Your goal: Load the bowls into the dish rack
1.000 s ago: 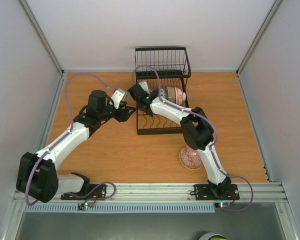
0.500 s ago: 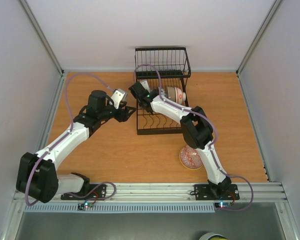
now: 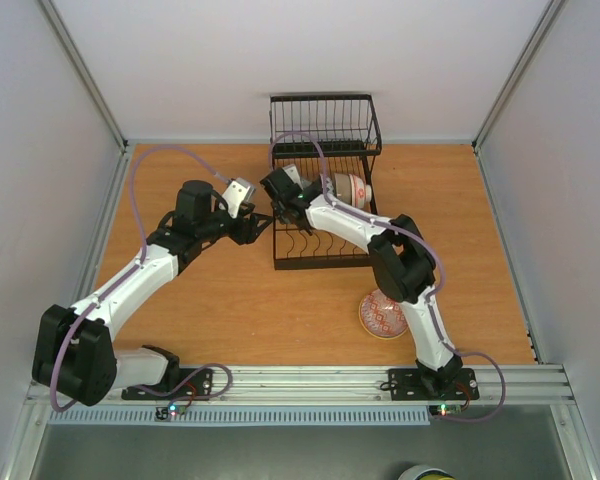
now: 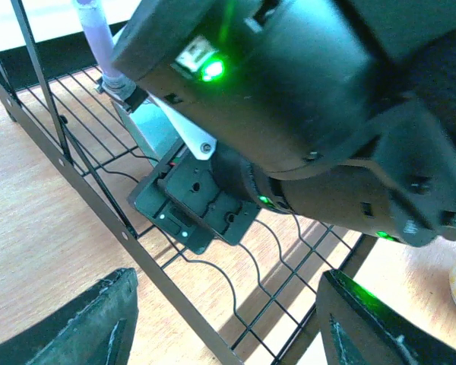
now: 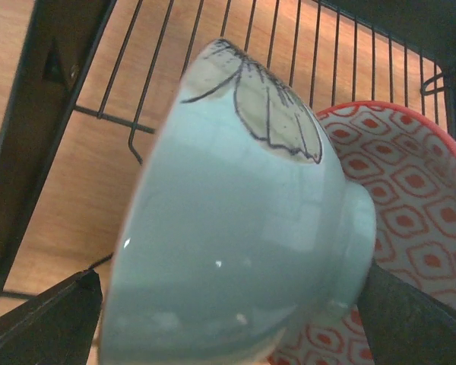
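Top view: the right arm largely hides the right gripper (image 3: 283, 188) inside the dish rack (image 3: 325, 110), and covers just the right edge of a red-patterned bowl (image 3: 381, 318) on the table at the rack's 5 o'clock. Left wrist: the left gripper (image 4: 228, 323) is spread wide and empty (the right arm fills the frame). Right wrist: the fingers (image 5: 45, 323) apparently clamp a blue-green bowl (image 5: 235, 228), on edge in the rack.

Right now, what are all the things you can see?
table: 1, orange-brown wood, under everything.
rack: 1, black wire, back middle of the table.
teal bowl: 1, blue-green with a drawn flower, on its side in the rack.
red bowls: 2, red-and-white pattern; one in the rack just behind the teal bowl, one on the table, front right.
round thing: 1, yellow-white, cut off at the bottom edge of the top view; can't tell what it is.
arms: 2, white and black with purple cables, bolted at the near edge.
left gripper: 1, black, open and empty, beside the rack.
right gripper: 1, black, inside the rack, closed on the teal bowl.
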Motion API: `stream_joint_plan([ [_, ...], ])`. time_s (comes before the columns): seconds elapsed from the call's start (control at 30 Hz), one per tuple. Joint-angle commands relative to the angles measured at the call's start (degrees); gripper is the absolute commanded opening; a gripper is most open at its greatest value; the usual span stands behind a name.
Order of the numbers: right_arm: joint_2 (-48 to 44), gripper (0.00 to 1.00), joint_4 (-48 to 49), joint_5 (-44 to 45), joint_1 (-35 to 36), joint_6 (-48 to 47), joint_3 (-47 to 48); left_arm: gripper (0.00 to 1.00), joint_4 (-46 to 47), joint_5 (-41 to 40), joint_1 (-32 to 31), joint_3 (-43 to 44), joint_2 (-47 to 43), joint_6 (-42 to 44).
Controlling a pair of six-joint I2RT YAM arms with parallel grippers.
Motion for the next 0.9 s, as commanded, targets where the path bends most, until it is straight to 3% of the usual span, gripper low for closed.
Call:
stream_joint_plan([
  [0.0, -5.65, 0.94, 1.57, 0.06, 0.68, -1.61, -2.68, 0.65, 2.98, 0.81, 0.30, -0.56, -1.19, 0.82],
  [0.3, -12.70, 0.97, 5.33, 2.17, 2.54, -4.05, -7.15, 0.65, 2.91, 0.77, 0.29, -0.47, -0.76, 1.06],
  [0.47, -21.43, 0.96, 5.57, 3.16, 4.18, -1.86, -13.03, 0.65, 2.99, 0.93, 0.30, -0.47, -0.51, 1.07],
  [0.67, -36.96, 0.78, 1.71, 4.49, 4.30, 10.33, -28.94, 0.65, 2.90, 1.70, 0.28, -0.34, 0.05, 1.08],
  [0.8, -45.72, 0.55, -8.32, 6.54, 4.30, 23.97, -38.08, 0.65, 2.70, 2.25, 0.24, -0.22, 0.35, 0.92],
  [0.87, -50.87, 0.49, -13.20, 7.05, 4.37, 30.20, -43.77, 0.65, 2.72, 2.20, 0.28, -0.21, 0.46, 0.90],
])
